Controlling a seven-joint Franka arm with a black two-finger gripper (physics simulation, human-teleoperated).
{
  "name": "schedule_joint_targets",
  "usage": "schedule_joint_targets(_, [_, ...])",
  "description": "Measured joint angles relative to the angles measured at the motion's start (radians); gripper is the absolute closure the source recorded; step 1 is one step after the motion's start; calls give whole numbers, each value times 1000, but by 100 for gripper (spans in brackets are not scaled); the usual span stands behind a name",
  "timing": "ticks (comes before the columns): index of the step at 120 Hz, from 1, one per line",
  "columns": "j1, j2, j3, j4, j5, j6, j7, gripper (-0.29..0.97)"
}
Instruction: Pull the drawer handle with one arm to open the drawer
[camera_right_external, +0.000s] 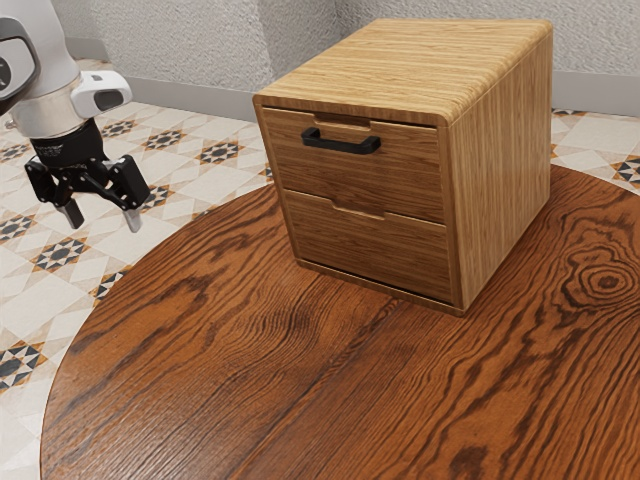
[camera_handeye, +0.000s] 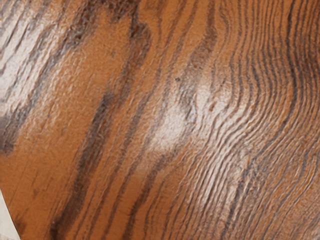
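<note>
1 cabinet (camera_right_external: 480, 120) w/ 2 drawers (camera_right_external: 410, 180) (camera_right_external: 370, 240), 1 black handle (camera_right_external: 341, 143), gripper (camera_right_external: 103, 221) fingers apart, holding nothing, 1 table (camera_right_external: 300, 390)

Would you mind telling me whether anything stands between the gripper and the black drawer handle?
Nothing visible does. The open gripper hangs at the exterior view's left, and only open air lies between it and the black handle on the top drawer.

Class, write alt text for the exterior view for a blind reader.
A wooden two-drawer cabinet stands on a round table, a black handle on its top drawer. The open gripper hangs at the exterior view's left, apart from the cabinet.
</note>
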Motion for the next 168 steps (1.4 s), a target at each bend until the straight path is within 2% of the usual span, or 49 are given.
schedule_joint_targets(21, [1,-2,0,10,0,-1,-10,0])
schedule_joint_targets(31, [-14,-17,-20,180,6,-33,-14,0])
schedule_joint_targets(40, [-43,-42,-54,237,3,-68,-17,0])
schedule_joint_targets(53, [-56,-47,-87,252,0,-102,-21,0])
schedule_joint_targets(75, [-41,-42,-47,228,-1,-132,-26,0])
schedule_joint_targets(89, [-60,-47,-63,221,-1,-143,-28,0])
schedule_joint_targets(97, [-80,-148,-117,130,-7,-148,-30,0])
schedule_joint_targets(108, [-106,-307,-189,-129,-15,-151,-35,0])
schedule_joint_targets(119, [-147,-418,-220,-285,-25,-153,-42,0])
schedule_joint_targets(129, [-162,-438,-220,-360,-16,-85,32,0])
schedule_joint_targets(145, [-92,-436,-224,-402,-23,59,265,0])
schedule_joint_targets(168, [-76,-435,-256,-403,-26,36,523,0])
